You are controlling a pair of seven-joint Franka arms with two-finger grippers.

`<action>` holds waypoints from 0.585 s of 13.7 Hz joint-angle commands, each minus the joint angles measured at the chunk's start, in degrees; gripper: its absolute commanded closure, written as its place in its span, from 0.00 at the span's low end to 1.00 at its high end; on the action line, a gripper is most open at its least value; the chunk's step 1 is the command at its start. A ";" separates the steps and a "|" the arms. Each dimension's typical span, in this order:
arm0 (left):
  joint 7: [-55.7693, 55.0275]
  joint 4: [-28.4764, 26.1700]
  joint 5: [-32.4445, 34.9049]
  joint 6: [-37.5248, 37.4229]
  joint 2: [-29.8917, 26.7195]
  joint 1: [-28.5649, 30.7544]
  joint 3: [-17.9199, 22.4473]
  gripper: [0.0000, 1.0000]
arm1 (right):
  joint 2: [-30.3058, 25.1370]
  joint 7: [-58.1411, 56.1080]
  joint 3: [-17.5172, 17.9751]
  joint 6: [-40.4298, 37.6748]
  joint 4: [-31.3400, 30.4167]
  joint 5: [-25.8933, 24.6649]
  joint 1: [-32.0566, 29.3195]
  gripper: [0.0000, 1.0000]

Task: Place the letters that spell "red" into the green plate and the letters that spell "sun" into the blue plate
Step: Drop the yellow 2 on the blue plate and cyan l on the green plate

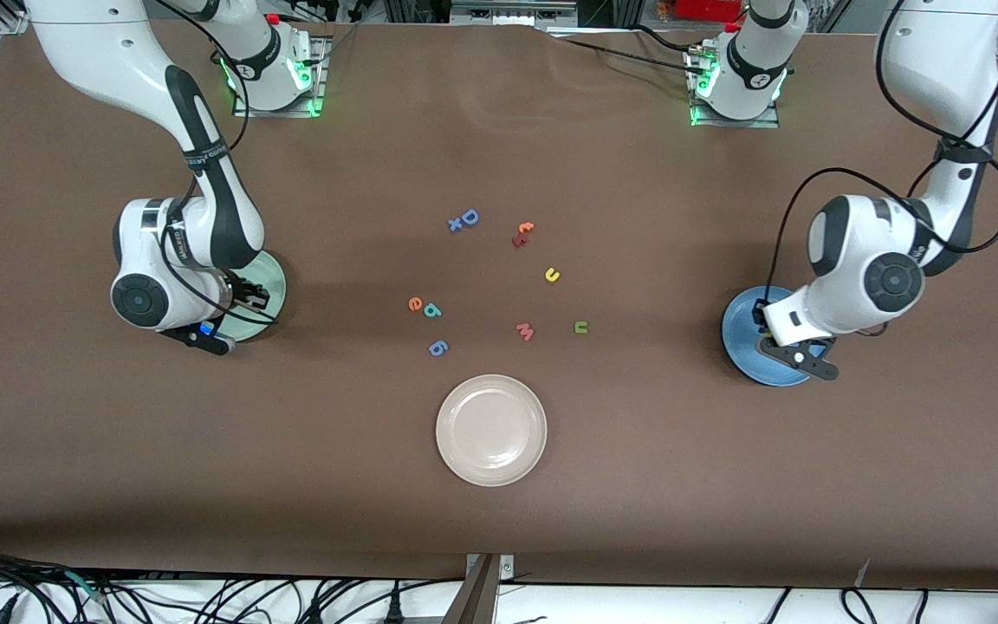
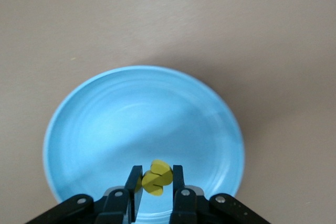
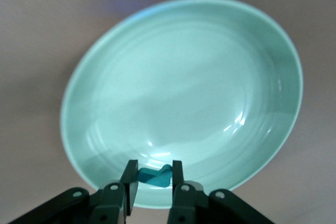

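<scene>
Two letters are in the air, none in a plate yet, as far as the pictures show. Yellow "s" [image 2: 156, 177] is pinched between the closed fingers of the left gripper [image 2: 156, 184], hanging over the blue plate [image 2: 94, 129] at the left arm's end of the table. It sits tilted in the grip, long axis running roughly across the gap from pad to pad; which way it faces I cannot tell. Teal "r" [image 3: 155, 176] is clamped likewise in the right gripper [image 3: 153, 182], over the green plate [image 3: 184, 77] at the right arm's end. Its long axis also runs across the gap, one end kicked up toward a finger. Both plates look bare inside in the wrist views.

Judgement: both arms are at the drop step, so roughly a third along once both release.

Left on the table, mid-table between the plates: orange "e" [image 1: 415, 304] touching or just beside teal "d" [image 1: 432, 310], yellow "u" [image 1: 552, 276], green "n" [image 1: 581, 327]. Four pickups remain.

Distractors near them: blue "D" [image 1: 469, 217] with a small blue cross [image 1: 455, 224], an orange-and-red pair [image 1: 522, 233], pink "m" [image 1: 525, 331], blue "6" [image 1: 437, 347]. Cream plate [image 1: 491, 430] lies nearer the front camera than all the letters and should stay unused.
</scene>
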 commanded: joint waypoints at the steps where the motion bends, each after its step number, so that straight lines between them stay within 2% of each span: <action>1: 1.61 1.69 2.47 -1.16 0.01 1.14 -0.70 0.94 | -2.73 -1.10 -0.04 2.02 -4.29 1.03 0.16 0.76; 3: 1.61 2.40 2.56 -1.16 0.80 1.41 -0.70 0.89 | -2.73 -1.10 -0.04 1.58 -4.37 1.12 0.16 0.56; 4: 1.61 2.92 2.56 -1.16 1.24 1.58 -0.70 0.76 | -2.82 -1.10 -0.04 1.23 -4.29 1.12 0.16 0.38; 5: 1.17 3.01 2.56 -1.16 1.42 1.76 -0.70 0.25 | -2.99 -1.02 0.04 1.14 -4.20 1.12 0.16 0.18; 6: 1.00 3.01 2.48 -1.16 1.42 2.11 -0.70 0.00 | -3.43 -0.84 0.04 0.44 -3.85 1.12 0.16 0.07; 8: 0.82 3.10 1.95 -1.16 1.42 2.29 -0.70 0.00 | -4.75 -0.32 0.22 -1.40 -2.01 1.12 0.16 0.02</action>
